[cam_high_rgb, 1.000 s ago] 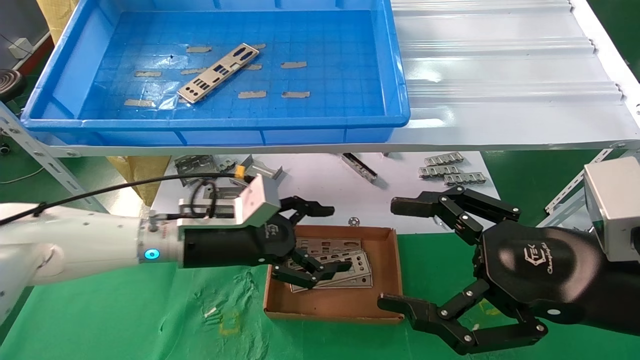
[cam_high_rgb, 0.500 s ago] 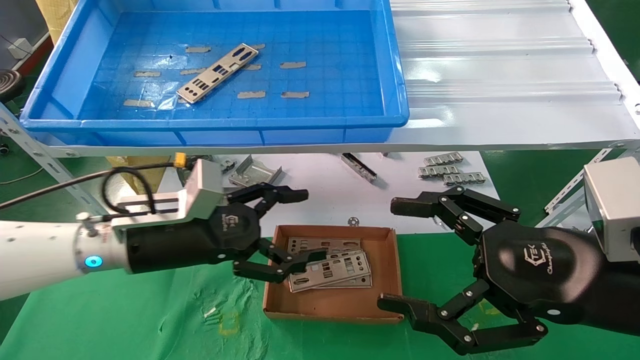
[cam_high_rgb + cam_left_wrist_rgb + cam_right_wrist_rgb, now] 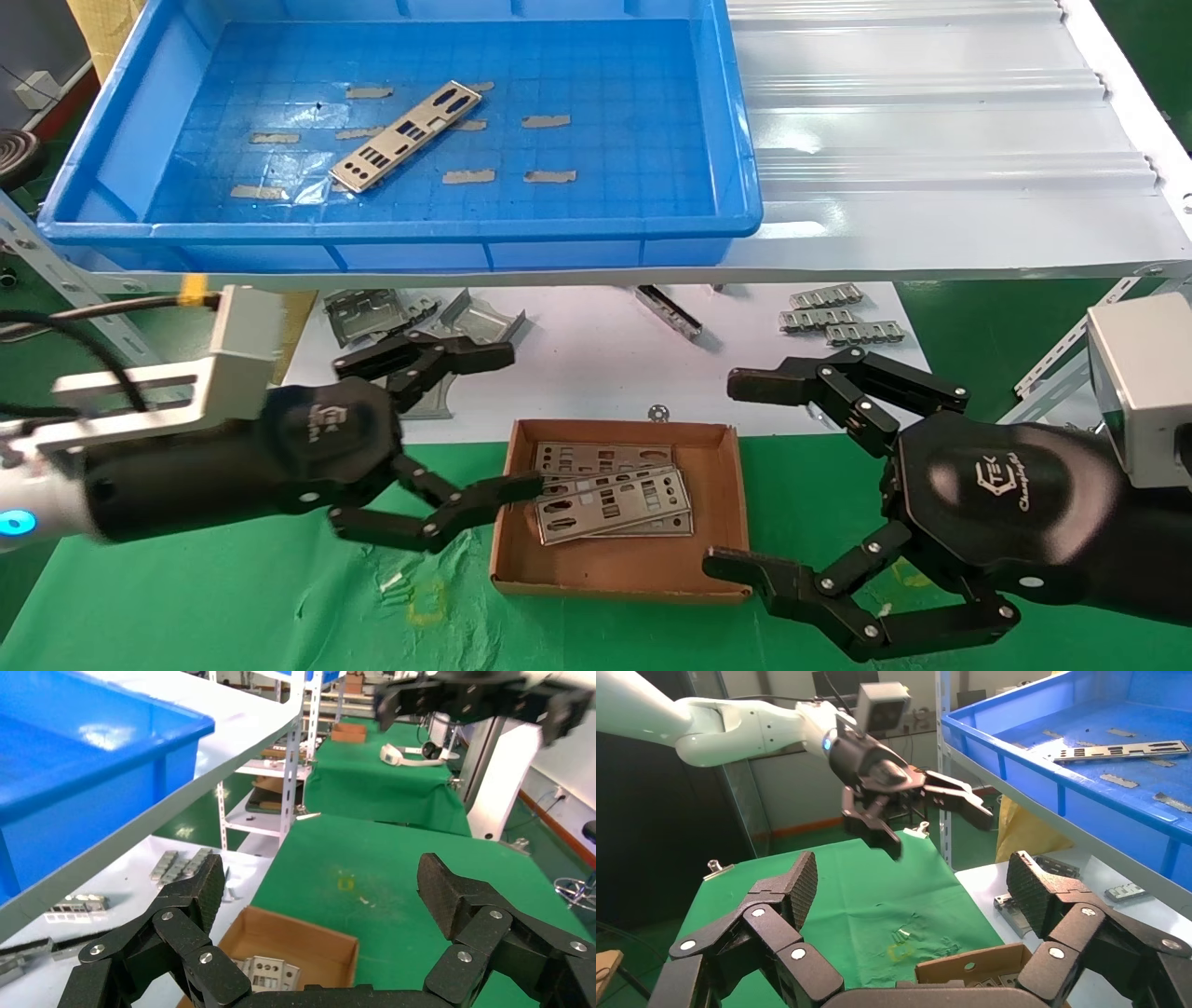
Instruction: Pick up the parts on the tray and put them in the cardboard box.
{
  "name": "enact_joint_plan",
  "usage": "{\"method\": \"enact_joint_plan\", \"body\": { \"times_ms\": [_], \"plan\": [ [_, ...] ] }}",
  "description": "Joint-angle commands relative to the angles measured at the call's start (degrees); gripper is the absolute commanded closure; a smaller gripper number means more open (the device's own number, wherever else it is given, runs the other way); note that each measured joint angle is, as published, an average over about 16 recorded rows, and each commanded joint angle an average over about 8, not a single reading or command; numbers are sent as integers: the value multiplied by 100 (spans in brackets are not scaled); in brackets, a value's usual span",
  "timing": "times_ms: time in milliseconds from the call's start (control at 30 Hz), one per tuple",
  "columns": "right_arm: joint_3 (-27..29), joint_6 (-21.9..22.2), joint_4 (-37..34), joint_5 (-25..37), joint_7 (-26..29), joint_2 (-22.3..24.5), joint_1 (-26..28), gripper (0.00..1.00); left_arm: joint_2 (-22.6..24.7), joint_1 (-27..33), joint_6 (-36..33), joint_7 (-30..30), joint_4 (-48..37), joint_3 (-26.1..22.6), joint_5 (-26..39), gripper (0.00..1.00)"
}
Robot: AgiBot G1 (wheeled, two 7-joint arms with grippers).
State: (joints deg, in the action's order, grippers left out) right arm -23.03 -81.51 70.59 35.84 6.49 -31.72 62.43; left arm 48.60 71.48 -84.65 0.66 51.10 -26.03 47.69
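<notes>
The left gripper hangs just to the left of the cardboard box, with its fingers spread wide and nothing between them. One fingertip reaches over the box's left wall; the other is up over the white sheet behind the box. In the left wrist view the same gripper is open and empty too, with the box below it.

The right gripper hangs just to the right of the box — it is open wide as well, and it holds nothing. Its near fingertip is over the front right corner of the box. In the right wrist view its two fingers stand far apart, and the left arm shows farther off.

Inside the box lie a few parts, flat and piled a bit crooked on top of each other.

One more part lies flat in the tray, set at a slant among tan tape scraps. The tray sits on a white shelf above and behind the box.

On the white sheet lie grey bent brackets and small ridged strips — well apart from each other. The box sits on a green cloth.
</notes>
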Motion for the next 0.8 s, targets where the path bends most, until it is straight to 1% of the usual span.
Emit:
{"method": "enact_joint_plan", "body": {
  "times_ms": [33, 533, 800],
  "plan": [
    [0, 0, 0, 0, 0, 0, 0, 0, -132, -96, -10, -111, 218, 97, -56, 0],
    [0, 0, 0, 0, 0, 0, 0, 0, -1126, -822, -87, -946, 1864, 830, -484, 0],
    [0, 1, -1, -1, 0, 1, -1, 0, -1451, -1060, -115, -1188, 2408, 1072, -632, 0]
  ]
}}
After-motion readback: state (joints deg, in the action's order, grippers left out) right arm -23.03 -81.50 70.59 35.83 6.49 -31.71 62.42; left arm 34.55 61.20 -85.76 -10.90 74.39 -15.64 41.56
